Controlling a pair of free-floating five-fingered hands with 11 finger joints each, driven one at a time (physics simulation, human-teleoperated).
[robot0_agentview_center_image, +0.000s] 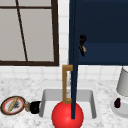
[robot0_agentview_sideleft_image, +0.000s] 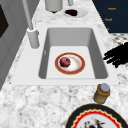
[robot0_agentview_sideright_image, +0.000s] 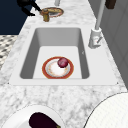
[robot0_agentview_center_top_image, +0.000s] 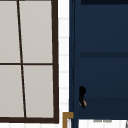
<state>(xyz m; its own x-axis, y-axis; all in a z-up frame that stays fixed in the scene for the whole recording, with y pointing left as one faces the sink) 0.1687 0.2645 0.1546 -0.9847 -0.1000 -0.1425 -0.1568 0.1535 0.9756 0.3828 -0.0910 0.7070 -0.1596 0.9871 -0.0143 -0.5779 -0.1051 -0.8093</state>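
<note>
Black against the dark blue cabinet (robot0_agentview_center_image: 100, 32), the right hand (robot0_agentview_center_image: 82, 44) is hard to read. It hangs just right of the open cabinet door (robot0_agentview_center_image: 73, 62), which is seen edge-on. A small tan spot sits at its lower end. I cannot tell whether that hand's fingers are curled or straight, nor whether they grip the tan spot. The door's tan handle (robot0_agentview_center_image: 65, 83) sticks out below, over the sink (robot0_agentview_center_image: 46, 100).

The left hand (robot0_agentview_center_image: 35, 107) floats low at the sink's left edge, just beside a small jar (robot0_agentview_center_image: 27, 106) with a grey lid. From the front I cannot tell if they touch. In the left side view its fingers are straight and spread, holding nothing. The jar stands upright on the marble counter (robot0_agentview_sideleft_image: 37, 105), next to a red-rimmed plate (robot0_agentview_center_image: 3, 102) whose food is too blurred to name.

A second red-rimmed plate (robot0_agentview_sideleft_image: 57, 62) lies in the sink basin with a dark red ball (robot0_agentview_sideleft_image: 65, 62) on it. From the front, the door and a large red round shape (robot0_agentview_center_image: 61, 116), cut off by the bottom edge, hide that plate. At the right, a white plate (robot0_agentview_center_image: 112, 106) holds a dark eggplant (robot0_agentview_center_image: 117, 103), and a grey vessel (robot0_agentview_center_image: 123, 82) beside it is cut off by the frame.
</note>
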